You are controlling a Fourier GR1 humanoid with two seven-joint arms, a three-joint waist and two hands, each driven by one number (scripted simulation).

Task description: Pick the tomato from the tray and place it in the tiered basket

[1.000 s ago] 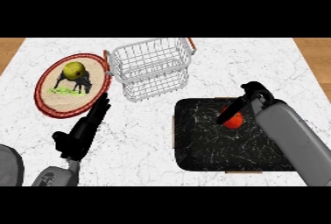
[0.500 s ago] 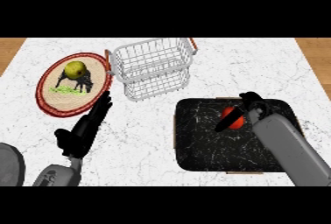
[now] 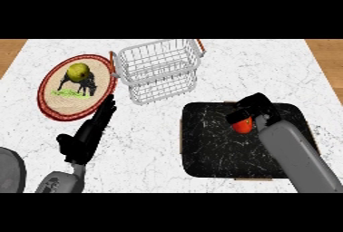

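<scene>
A red tomato [image 3: 242, 126] lies on the black marbled tray [image 3: 214, 145] at the right of the counter. My right hand [image 3: 252, 108] sits over the tomato with its fingers curled round it, hiding the tomato's upper part. The white wire tiered basket [image 3: 159, 70] stands at the back centre, apart from the tray. My left hand [image 3: 90, 132] rests open at the lower left, fingers pointing toward the plate.
A round red-rimmed plate [image 3: 50, 88] with an animal picture lies at the back left, holding a yellow-green fruit [image 3: 78, 70]. White marble counter [image 3: 147, 136] lies between tray and left hand. A grey round body part [image 3: 10, 170] shows at the lower left edge.
My right hand has come down and drawn back over the tomato, its fingers closing round it. The left hand has stayed still.
</scene>
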